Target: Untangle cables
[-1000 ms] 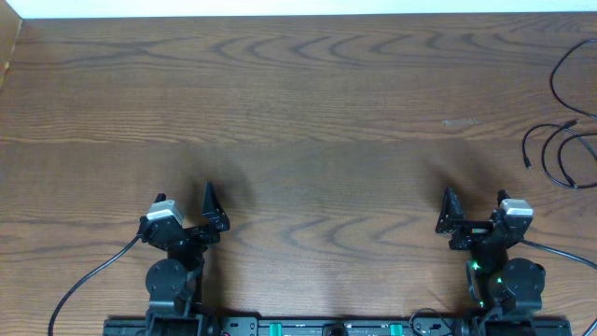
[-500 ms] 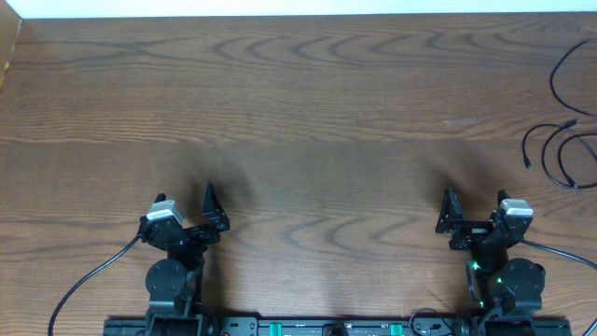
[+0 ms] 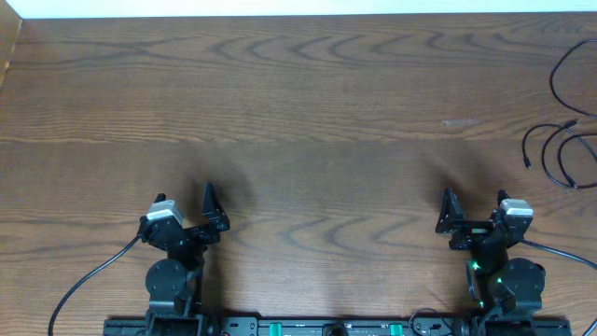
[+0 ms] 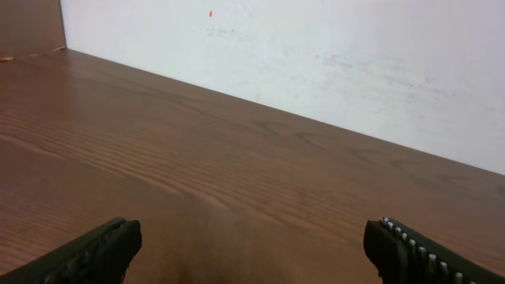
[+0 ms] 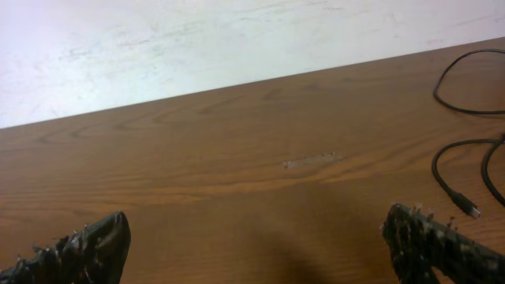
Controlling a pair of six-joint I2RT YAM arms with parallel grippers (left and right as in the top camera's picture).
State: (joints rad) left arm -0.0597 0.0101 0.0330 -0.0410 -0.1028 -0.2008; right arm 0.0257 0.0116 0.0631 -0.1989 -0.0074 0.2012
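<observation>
Thin black cables (image 3: pixel 547 130) lie in loose loops at the table's far right edge, with another black cable loop (image 3: pixel 554 82) just behind them. The right wrist view shows one cable's small plug end (image 5: pixel 469 210) and the farther loop (image 5: pixel 435 88) at its right side. My right gripper (image 3: pixel 449 213) stands open near the front edge, well short and left of the cables, with only bare wood between its fingers (image 5: pixel 256 233). My left gripper (image 3: pixel 213 210) stands open at the front left, far from the cables, also holding nothing (image 4: pixel 252 241).
The wooden table (image 3: pixel 298 112) runs back to a white wall (image 4: pixel 316 47). Thicker black leads (image 3: pixel 89 280) run from the grippers' wrists outward to the sides. The cables continue past the right border of the overhead view.
</observation>
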